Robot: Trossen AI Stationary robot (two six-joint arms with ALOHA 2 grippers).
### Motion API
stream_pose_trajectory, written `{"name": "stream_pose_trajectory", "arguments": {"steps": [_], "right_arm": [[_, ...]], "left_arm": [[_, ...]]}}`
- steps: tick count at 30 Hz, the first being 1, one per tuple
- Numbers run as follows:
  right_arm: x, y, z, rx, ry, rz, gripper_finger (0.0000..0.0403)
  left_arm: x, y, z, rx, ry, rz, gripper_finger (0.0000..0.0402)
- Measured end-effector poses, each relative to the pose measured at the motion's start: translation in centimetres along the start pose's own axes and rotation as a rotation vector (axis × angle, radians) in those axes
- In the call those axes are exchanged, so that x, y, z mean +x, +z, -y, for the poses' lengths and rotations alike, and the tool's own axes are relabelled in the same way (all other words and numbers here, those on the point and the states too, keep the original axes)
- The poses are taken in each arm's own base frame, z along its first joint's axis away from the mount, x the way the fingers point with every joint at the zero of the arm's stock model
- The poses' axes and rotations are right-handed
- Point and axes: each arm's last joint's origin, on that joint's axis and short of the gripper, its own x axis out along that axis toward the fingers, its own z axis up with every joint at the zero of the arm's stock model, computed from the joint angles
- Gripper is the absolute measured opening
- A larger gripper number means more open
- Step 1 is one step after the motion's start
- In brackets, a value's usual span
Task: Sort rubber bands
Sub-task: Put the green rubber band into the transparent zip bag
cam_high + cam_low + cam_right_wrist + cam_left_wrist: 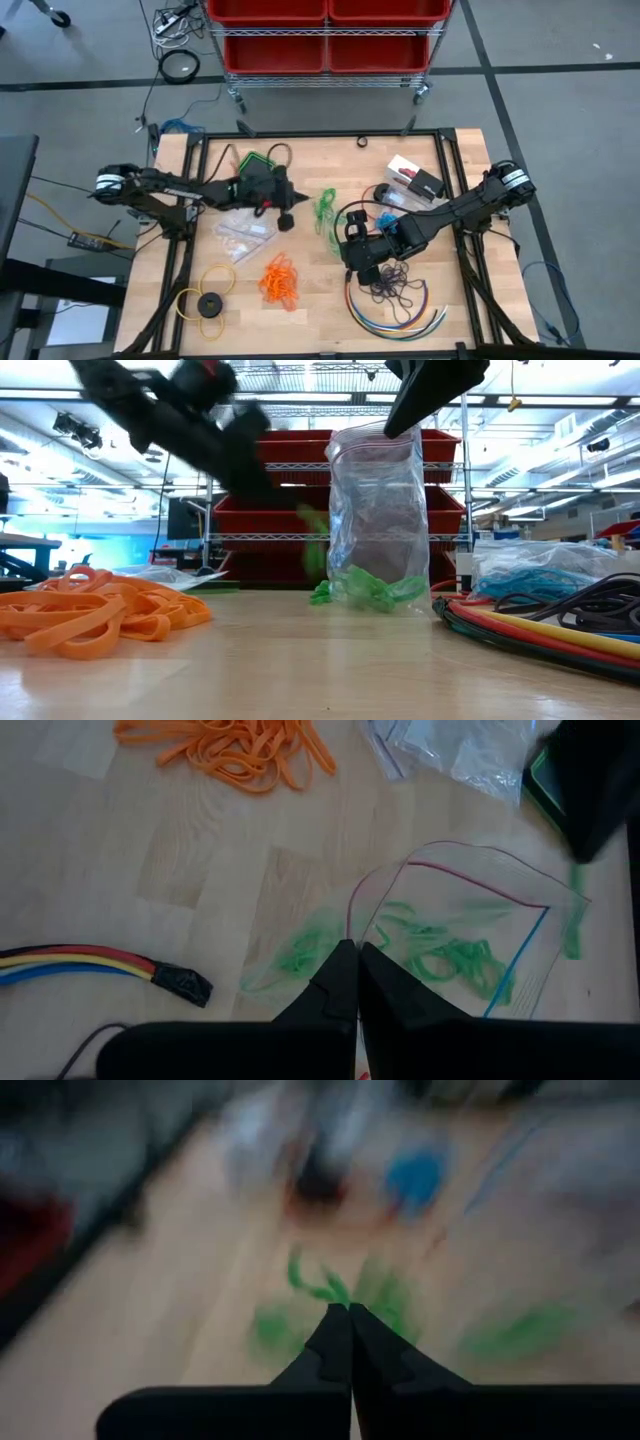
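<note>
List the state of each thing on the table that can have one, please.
Plastic bag: held upright, mouth open, green bands inside.
Right gripper: shut on the bag's rim.
Left gripper: shut, holding a green band.
Orange bands: loose pile on the table.
Spare bags: lying flat.

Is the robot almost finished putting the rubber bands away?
Not nearly. Some thin green rubber bands already lie inside the clear plastic zip bag, which the shut right hand holds up by its rim. The shut left hand hovers close by. The orange rubber bands and the dark purple ones sit loose on the wooden table.
</note>
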Motion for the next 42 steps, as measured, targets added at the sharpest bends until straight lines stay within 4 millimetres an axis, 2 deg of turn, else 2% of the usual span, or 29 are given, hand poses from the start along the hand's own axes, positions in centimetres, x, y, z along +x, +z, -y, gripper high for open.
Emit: {"name": "stream_pose_trajectory", "arguments": {"steps": [2,4,7,9,14,18,20,27,36,42], "right_arm": [[0.0,0.0,0.0,-0.001,0.000,0.000,0.0000],[0.0,0.0,0.0,-0.003,0.000,-0.002,0.0000],[0.0,0.0,0.0,-0.003,0.000,-0.001,0.0000],[0.0,0.0,0.0,-0.001,0.000,0.000,0.0000],[0.0,0.0,0.0,-0.003,0.001,-0.001,0.0000],[0.0,0.0,0.0,-0.003,0.001,-0.003,0.0000],[0.0,0.0,0.0,-0.005,0.001,-0.003,0.0000],[0.0,0.1,0.0,-0.003,0.000,0.008,0.0000],[0.0,0.1,0.0,-0.003,0.000,0.009,0.0000],[0.0,0.1,0.0,-0.003,0.000,0.008,0.0000]], "left_arm": [[0.4,-0.5,-0.5,-0.001,-0.065,-0.062,0.0000],[0.4,0.1,-0.4,-0.003,-0.130,0.011,0.0000],[0.3,0.8,-0.6,-0.005,-0.005,0.076,0.0000],[0.3,1.2,-0.7,0.008,0.018,0.116,0.0000],[0.1,2.4,0.1,0.030,-0.235,0.210,0.0000],[-0.8,4.2,1.8,0.036,-0.445,0.398,0.0000],[-1.1,4.6,2.3,0.028,-0.503,0.440,0.0000],[-0.6,5.6,3.8,0.028,-0.531,0.325,0.0000],[1.6,4.9,4.2,0.009,-0.493,0.187,0.0000],[2.0,4.7,4.3,0.002,-0.480,0.171,0.0001]]}}
